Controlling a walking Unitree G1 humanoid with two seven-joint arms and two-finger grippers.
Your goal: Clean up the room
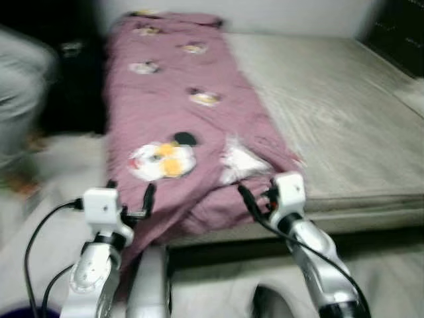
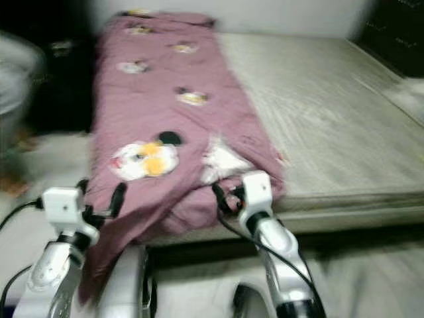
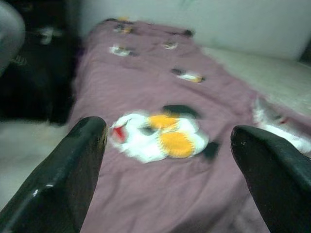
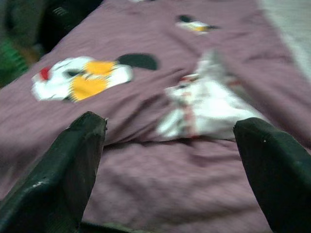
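Here, blanket (mauve) lies beyond both tools.

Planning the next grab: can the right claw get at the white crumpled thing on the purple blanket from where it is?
Probably yes. The right claw is open just short of the white crumpled thing, with bare purple blanket between them.

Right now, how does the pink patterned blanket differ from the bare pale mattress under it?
The pink patterned blanket is rumpled cloth with cartoon prints; the bare pale mattress is flat and plain. The blanket covers only the robot's left strip and hangs off the near edge; the mattress lies uncovered on the right. Both run the bed's length. The left gripper and right gripper hover open at the blanket's near edge.
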